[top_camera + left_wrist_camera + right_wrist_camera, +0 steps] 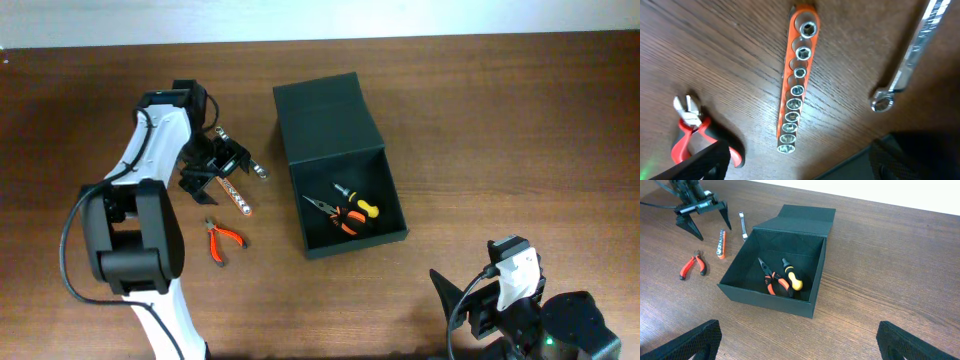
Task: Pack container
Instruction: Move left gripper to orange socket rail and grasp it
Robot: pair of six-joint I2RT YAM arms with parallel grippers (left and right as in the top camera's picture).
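Worktop: we see brown wood with a fine, streaky grain, flat and matte.
Container: a dark green-black rectangular box with matte walls and sharp, straight edges sits near the middle of the worktop. Its flap lid is laid back flat on the far side.
Inside the container: 2 tools lie close together toward the near wall. These are pliers with long thin jaws and orange-black grips, and a screwdriver with a rounded yellow-black handle. We see the rest of the floor bare.
Left of the container: an orange socket rail holds a row of shiny sockets. A bright metal wrench lies near it, and red-handled cutters lie apart.
Left claw: it is spread wide above the socket rail, and we see nothing between its dark pointed fingers.
Right claw: it is spread wide and empty at the near edge of the worktop.
Open room: we see bare wood to the right of the container.
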